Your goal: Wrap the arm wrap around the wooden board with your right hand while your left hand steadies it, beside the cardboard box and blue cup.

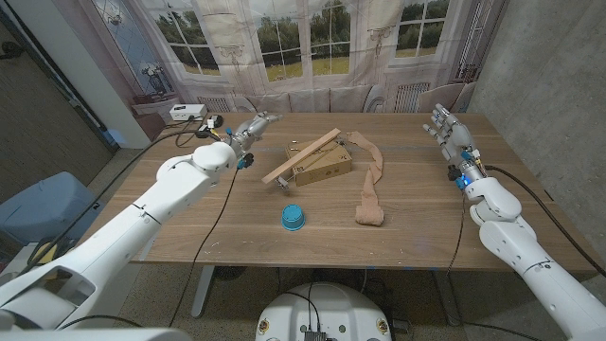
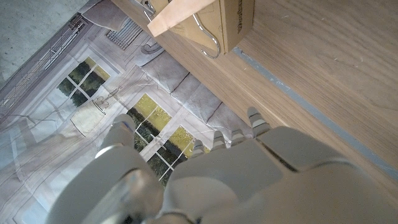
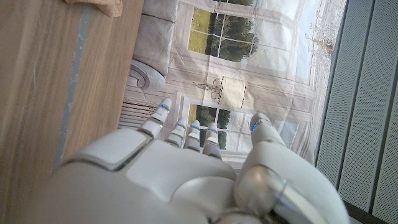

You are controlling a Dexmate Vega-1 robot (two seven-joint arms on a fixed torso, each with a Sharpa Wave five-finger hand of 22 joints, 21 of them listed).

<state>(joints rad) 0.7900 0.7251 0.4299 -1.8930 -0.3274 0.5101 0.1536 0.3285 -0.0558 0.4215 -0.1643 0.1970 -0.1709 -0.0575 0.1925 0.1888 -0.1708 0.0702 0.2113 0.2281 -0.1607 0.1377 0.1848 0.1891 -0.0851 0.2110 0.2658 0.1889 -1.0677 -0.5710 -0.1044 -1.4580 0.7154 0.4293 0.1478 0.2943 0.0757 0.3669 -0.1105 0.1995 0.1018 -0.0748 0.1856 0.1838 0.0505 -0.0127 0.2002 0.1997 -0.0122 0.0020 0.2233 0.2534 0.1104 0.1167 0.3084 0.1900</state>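
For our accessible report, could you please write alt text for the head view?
A wooden board leans across a cardboard box mid-table, a tan arm wrap beside it and a blue cup in front. The left robot hand and right robot hand hover open, apart from them.

Head view: high and fixed, looking down and forward over the whole wooden table (image 1: 398, 223) toward a window backdrop (image 1: 312, 38); both arms enter from the bottom corners.

Left wrist view: close behind the left hand (image 2: 205, 180), looking along its palm past the fingertips; the picture is turned. Beyond the fingers appear the table edge, the cardboard box (image 2: 233, 22) and the wooden board (image 2: 177, 15).

Right wrist view: close behind the right hand (image 3: 186, 180), likewise turned, facing the backdrop.

All three views share the table's far edge and backdrop.
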